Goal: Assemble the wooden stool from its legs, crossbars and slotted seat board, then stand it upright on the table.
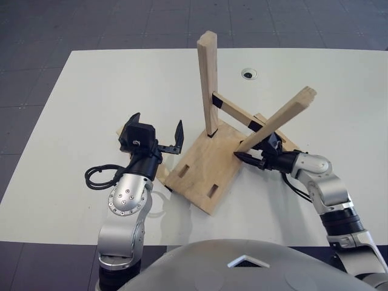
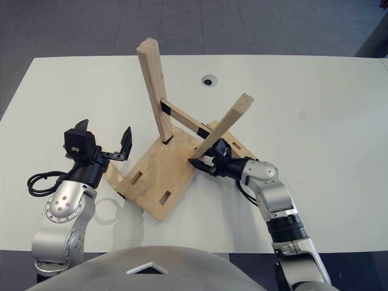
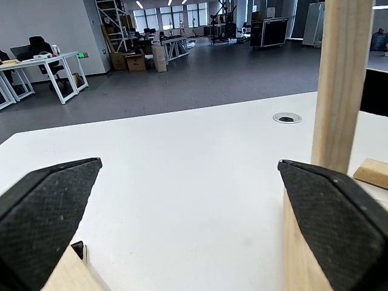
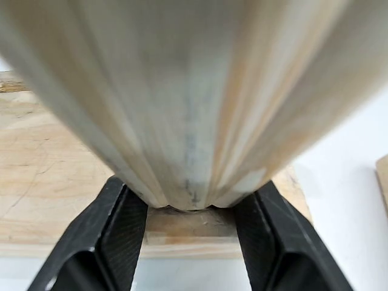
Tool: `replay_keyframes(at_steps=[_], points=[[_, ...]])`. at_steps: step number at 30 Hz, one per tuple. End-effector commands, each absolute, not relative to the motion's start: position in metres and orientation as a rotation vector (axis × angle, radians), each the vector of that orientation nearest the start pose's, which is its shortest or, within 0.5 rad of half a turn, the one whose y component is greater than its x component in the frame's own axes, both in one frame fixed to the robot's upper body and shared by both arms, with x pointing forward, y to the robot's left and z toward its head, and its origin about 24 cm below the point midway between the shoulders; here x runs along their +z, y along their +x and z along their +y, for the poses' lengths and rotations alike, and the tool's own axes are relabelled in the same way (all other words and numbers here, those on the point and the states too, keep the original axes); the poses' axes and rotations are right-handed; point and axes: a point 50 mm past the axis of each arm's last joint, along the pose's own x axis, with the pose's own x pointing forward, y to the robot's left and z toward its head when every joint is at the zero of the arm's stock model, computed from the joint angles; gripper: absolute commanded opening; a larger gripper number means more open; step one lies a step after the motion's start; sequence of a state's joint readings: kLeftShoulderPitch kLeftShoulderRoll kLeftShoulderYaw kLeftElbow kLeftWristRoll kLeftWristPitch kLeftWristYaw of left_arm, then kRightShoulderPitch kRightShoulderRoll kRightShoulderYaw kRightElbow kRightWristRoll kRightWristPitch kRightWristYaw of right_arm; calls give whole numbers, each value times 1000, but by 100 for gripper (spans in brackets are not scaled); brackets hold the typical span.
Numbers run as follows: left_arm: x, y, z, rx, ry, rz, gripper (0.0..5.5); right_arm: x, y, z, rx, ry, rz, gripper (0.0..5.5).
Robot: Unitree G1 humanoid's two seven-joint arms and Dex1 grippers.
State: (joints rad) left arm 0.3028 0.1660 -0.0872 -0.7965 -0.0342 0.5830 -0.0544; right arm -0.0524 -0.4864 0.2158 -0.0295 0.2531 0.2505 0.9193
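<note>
Bench (image 1: 91,91), white, one.

Grippers, two.
- Left gripper (image 1: 156,125): lower left of the frame, jaws wide apart and holding nothing. It sits just beside the seat board's left corner.
- Right gripper (image 1: 250,156): lower right, jaws clamped on the foot of the tilted leg. In the right wrist view a black finger (image 4: 118,233) stands on each side of the wood.

Cable (image 1: 97,177), one black loop, lying near the left arm.

Seat board (image 1: 203,167), one, lying at centre with its near corner toward the camera. Two open slots (image 1: 183,171) show along its near edge.

Legs, two.
- Upright leg (image 1: 208,79): standing in the board's far part.
- Tilted leg (image 1: 279,118): leaning up and to the right from the board's right edge.

Crossbar (image 1: 236,112), one, black at both ends. It runs from the upright leg down behind the tilted leg, and its far joint is hidden.

Loose wood pieces, two, both partly covered.
- One (image 1: 162,173) sits under the board's left corner.
- One (image 1: 285,140) lies behind the tilted leg.

Round grommet (image 1: 248,74), one, in the bench top at upper centre.
</note>
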Motion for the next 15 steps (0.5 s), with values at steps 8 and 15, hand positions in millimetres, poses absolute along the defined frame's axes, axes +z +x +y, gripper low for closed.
replay_keyframes(at_steps=[8, 15], points=[[103, 181, 153, -131, 129, 101, 542, 35, 230, -181, 1172, -166, 477, 202], [102, 181, 152, -137, 129, 104, 542, 45, 235, -185, 1299, -263, 518, 202]])
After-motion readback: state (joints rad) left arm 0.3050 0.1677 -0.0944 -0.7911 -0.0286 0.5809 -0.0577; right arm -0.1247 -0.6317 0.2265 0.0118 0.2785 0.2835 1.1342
